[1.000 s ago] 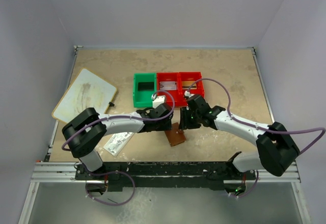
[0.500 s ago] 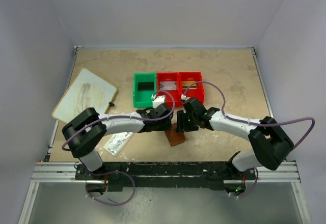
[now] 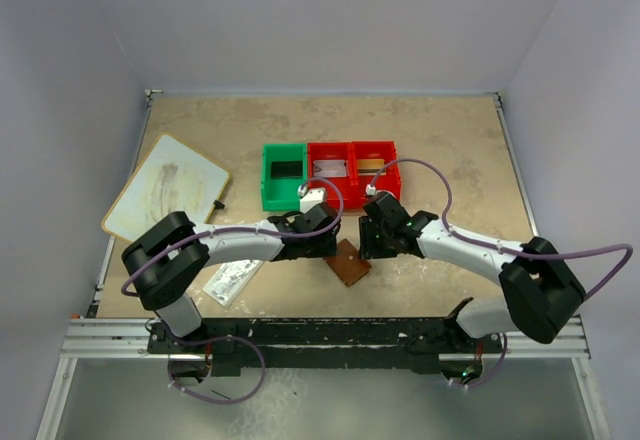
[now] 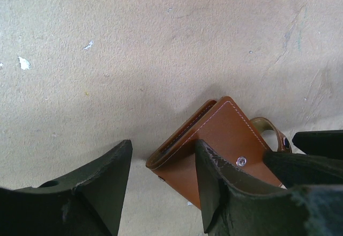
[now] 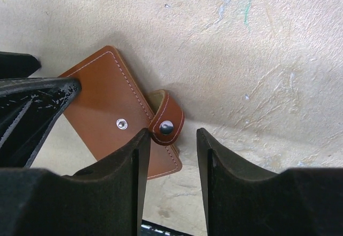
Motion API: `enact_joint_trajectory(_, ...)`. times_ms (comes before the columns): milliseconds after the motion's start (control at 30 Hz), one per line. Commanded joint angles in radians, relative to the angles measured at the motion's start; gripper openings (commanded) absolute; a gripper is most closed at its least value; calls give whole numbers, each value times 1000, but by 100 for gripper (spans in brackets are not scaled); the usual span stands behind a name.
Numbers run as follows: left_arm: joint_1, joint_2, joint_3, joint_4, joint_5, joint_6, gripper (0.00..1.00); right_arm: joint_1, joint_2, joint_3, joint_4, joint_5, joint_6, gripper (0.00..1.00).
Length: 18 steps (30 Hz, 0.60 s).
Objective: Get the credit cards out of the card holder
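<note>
Card holder (image 3: 348, 262): brown leather, folded shut, lying flat on the table (image 3: 450, 140). It is at 6 o'clock from the row of bins and well apart from them.
Strap (image 5: 166, 124): a short tab curling round one edge of the holder. Its dark snap cap sits just beside the silver stud (image 5: 122, 123), not on it (so the flap looks unfastened).
Inside of holder: hidden while it lies folded.
Left end effector (image 4: 163, 149): released, jaws apart, low at the holder's 10 o'clock in the overhead view. The folded corner shows in the gap. One finger (image 4: 217, 182) overlaps the leather face in the wrist view and the other stands clear of it. Whether anything touches, I cannot tell.
Right end effector (image 5: 172, 137): also released, jaws apart, at the holder's 2 o'clock. The strap tab lies just past the fingertips (image 5: 140, 139), nearer one of them, and is not pinched.
Arms: both reach in over the holder from opposite sides, and each wrist camera catches a black finger of the other arm at its edge.
Green bin (image 3: 284, 174): at the 9 o'clock end of the row.
Red bins (image 3: 330, 168): two, side by side, touching the green one.
White board (image 3: 165, 188): on the table's 9 o'clock side, lying askew.
Clear packet (image 3: 232, 280): flat on the table at 9 o'clock from the holder, beside the left forearm.
</note>
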Motion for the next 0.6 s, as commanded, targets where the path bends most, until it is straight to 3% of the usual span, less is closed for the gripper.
enact_joint_trajectory(0,-1,9,10,-48,-10,19,48,-4,7,15,-5,39,18,42)
enact_joint_trajectory(233,-1,5,8,-50,-10,19,47,-6,41,65,62,19,-62,36)
enact_joint_trajectory(400,-1,-3,8,-55,-19,19,47,-7,87,104,17,72,-115,30)
enact_joint_trajectory(567,-1,-5,8,-62,-27,19,47,-7,81,102,17,82,-148,15)
